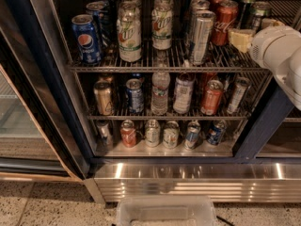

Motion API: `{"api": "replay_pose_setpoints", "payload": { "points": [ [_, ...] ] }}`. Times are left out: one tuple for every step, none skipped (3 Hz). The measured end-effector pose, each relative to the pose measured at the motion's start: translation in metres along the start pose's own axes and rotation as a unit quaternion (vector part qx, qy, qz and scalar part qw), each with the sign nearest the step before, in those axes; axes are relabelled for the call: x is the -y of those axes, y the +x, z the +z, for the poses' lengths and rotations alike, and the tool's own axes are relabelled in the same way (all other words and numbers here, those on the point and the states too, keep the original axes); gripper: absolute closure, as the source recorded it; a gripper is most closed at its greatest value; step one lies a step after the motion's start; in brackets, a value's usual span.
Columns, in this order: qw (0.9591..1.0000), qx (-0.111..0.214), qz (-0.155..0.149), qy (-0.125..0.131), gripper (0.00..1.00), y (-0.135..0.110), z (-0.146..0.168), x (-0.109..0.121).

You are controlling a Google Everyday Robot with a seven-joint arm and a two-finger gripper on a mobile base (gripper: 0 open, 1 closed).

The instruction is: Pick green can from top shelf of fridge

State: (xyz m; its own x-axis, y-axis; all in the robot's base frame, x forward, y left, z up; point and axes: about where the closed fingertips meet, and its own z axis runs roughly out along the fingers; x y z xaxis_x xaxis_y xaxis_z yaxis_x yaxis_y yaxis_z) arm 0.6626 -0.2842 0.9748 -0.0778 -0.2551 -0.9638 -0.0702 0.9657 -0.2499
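Sitting at the right end of the top shelf [141, 68], your gripper [245, 37] is just right of the red Coca-Cola can [225, 22] and close up against the lower part of the green can [257, 16]; it's part open, but can't tell whether it's clamped on anything. Green can stands upright at the right of that shelf, partly behind the gripper, and the white arm [282, 55] comes in from the right edge, in front of the fridge [263, 126] frame. Further left on the same rack you've got a tall silver can [201, 34], two 7UP cans [129, 34] and a Pepsi can [87, 39].
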Motion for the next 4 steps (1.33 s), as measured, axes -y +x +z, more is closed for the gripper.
{"api": "replay_pose_setpoints", "payload": {
  "points": [
    [1.0000, 0.000, 0.000, 0.000, 0.28, 0.000, 0.000, 0.000],
    [1.0000, 0.000, 0.000, 0.000, 0.28, 0.000, 0.000, 0.000],
    [0.9998, 0.004, -0.002, 0.017, 0.29, -0.002, 0.007, 0.012],
    [0.9994, 0.007, -0.004, 0.034, 0.32, -0.002, 0.016, 0.023]
  ]
}}
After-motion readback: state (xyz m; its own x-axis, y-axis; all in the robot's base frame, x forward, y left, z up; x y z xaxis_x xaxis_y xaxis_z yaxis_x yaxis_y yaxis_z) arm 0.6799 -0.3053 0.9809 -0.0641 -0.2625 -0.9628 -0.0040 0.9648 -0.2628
